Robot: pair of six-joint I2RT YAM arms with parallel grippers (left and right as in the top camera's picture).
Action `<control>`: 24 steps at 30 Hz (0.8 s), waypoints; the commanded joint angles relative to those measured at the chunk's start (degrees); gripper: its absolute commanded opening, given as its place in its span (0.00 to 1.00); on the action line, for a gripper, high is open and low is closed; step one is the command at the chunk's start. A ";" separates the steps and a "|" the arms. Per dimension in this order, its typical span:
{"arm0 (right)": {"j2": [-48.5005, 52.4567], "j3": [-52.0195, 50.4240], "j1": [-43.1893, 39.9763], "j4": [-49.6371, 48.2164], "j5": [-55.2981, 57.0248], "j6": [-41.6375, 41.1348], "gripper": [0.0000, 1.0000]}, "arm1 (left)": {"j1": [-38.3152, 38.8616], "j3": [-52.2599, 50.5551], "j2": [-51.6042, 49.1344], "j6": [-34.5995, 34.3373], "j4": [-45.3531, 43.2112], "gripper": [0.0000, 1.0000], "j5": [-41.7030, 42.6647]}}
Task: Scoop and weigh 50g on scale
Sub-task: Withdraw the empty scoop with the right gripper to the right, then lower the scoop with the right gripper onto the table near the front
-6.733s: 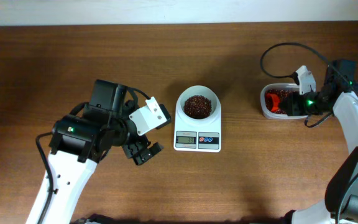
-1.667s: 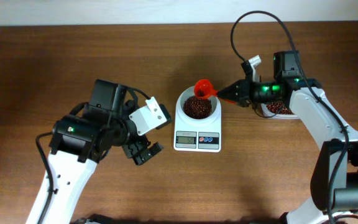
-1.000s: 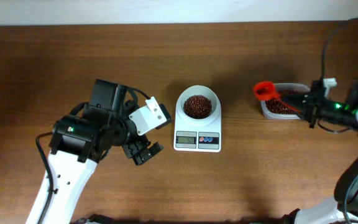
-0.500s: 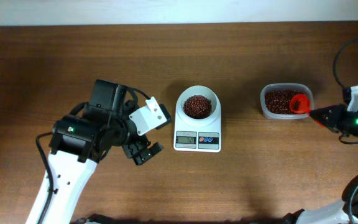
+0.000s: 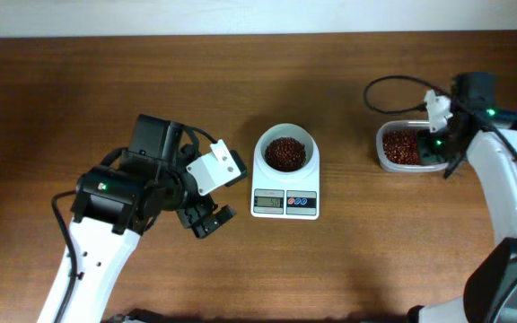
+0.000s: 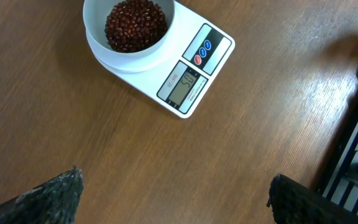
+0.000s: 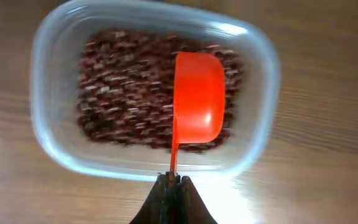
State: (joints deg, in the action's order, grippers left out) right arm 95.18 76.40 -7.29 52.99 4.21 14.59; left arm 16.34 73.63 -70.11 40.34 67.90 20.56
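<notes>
The white scale (image 5: 285, 203) stands mid-table, and its round bowl (image 5: 285, 152) holds a heap of red beans. The left wrist view shows the scale (image 6: 188, 84) with its display lit and the bowl (image 6: 135, 28) at the top. My right gripper (image 7: 174, 182) is shut on the thin handle of an orange scoop (image 7: 197, 102). The scoop's cup looks empty and sits just over the beans in the clear tub (image 7: 48, 124). From overhead, the right gripper (image 5: 435, 148) is at the tub's right end. My left gripper (image 5: 203, 220) hangs open over bare wood, left of the scale.
The clear tub (image 5: 381, 144) of red beans sits at the right, well apart from the scale. A black cable (image 5: 393, 85) loops behind the tub. Dark wooden tabletop (image 5: 348, 269) lies all around, with the table's far edge along the top.
The right arm has swung round from the far right. The orange scoop now sits over the middle of the tub instead of its right end. The left arm and scale have not moved.
</notes>
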 commanded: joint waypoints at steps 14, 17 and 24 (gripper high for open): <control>-22.82 17.62 -2.58 33.68 -24.98 -7.52 0.04 | 0.17 0.35 -0.07 0.94 -0.11 0.99 0.81; -29.42 3.96 -2.58 32.81 -29.38 -7.58 0.04 | 0.17 0.35 -0.07 0.94 -0.11 0.99 0.81; -42.07 -13.75 -2.58 25.20 -45.59 -10.45 0.04 | 0.17 0.35 -0.07 0.94 -0.11 0.99 0.81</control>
State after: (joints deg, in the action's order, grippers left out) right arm 57.78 63.09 -9.69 78.52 -38.85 4.45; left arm 16.34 73.69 -70.19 40.36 67.88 20.56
